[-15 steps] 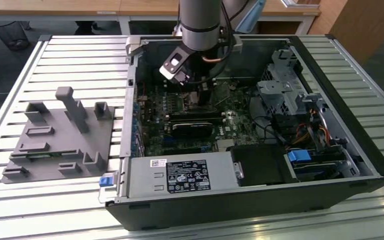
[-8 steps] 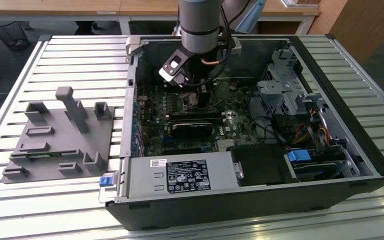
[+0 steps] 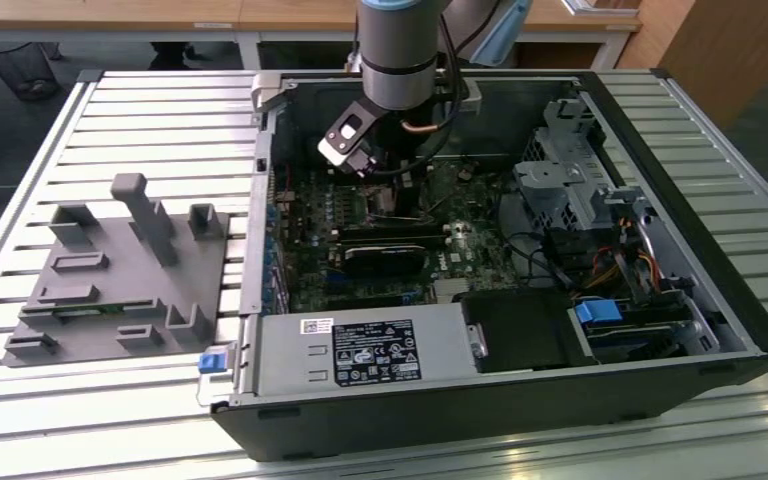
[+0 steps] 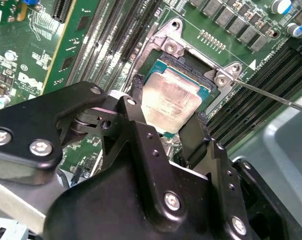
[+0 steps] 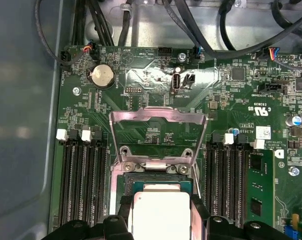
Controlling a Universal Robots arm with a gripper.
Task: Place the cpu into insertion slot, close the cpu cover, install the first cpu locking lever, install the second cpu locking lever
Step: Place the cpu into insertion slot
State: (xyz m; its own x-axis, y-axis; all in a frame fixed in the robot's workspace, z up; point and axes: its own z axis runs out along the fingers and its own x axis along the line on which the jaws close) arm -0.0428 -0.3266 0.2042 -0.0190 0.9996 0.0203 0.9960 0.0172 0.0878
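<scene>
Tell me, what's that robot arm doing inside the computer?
The robot arm reaches down into the open computer case. Its gripper holds the cpu, a little silver-brown square chip, right at the insertion slot on the green board. I can't tell if the chip is fully seated. The cpu cover is flipped open next to the slot.

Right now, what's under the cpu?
The insertion slot: its dark frame and silvery rim show around the cpu, which the gripper grips by two edges. The slot's centre is hidden beneath the chip.
</scene>
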